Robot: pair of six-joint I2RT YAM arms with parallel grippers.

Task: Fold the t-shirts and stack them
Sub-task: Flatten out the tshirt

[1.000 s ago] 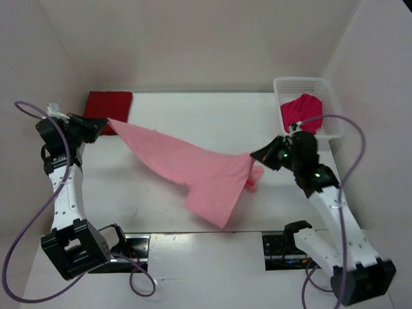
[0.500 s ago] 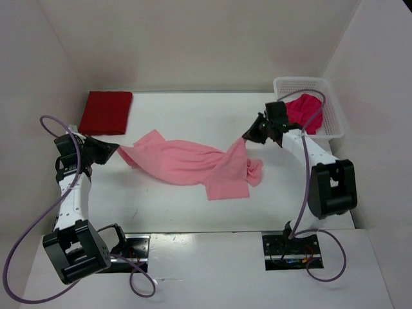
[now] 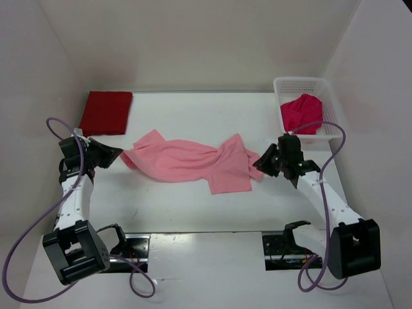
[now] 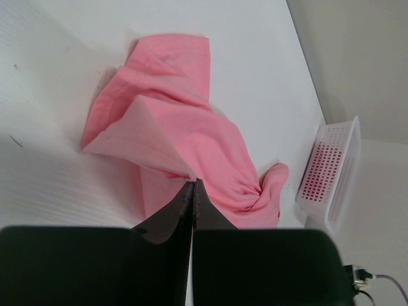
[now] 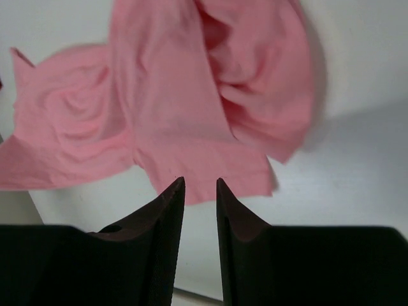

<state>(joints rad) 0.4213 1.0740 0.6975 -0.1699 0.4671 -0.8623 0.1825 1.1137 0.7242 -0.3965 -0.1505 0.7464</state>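
The light pink t-shirt [image 3: 187, 162] lies crumpled across the middle of the table. My left gripper [image 3: 117, 154] is shut on its left corner, low over the table; in the left wrist view the closed jaws [image 4: 193, 183] pinch a fold of the pink cloth [image 4: 191, 134]. My right gripper [image 3: 258, 162] is open and empty just right of the shirt's bunched right end. In the right wrist view the tips [image 5: 199, 183] hover over the shirt's [image 5: 185, 108] hem. The dark red t-shirt [image 3: 106, 112] lies folded at the back left. The magenta-crimson t-shirt [image 3: 302, 112] is bunched in the basket.
The white mesh basket [image 3: 325, 90] stands at the back right, also in the left wrist view [image 4: 331, 172]. White walls enclose the table on the left, back and right. Cables loop from both arms.
My right gripper has let go of the pink shirt and drawn back toward the near right. The shirt's right end has dropped onto the table. The left gripper has moved down.
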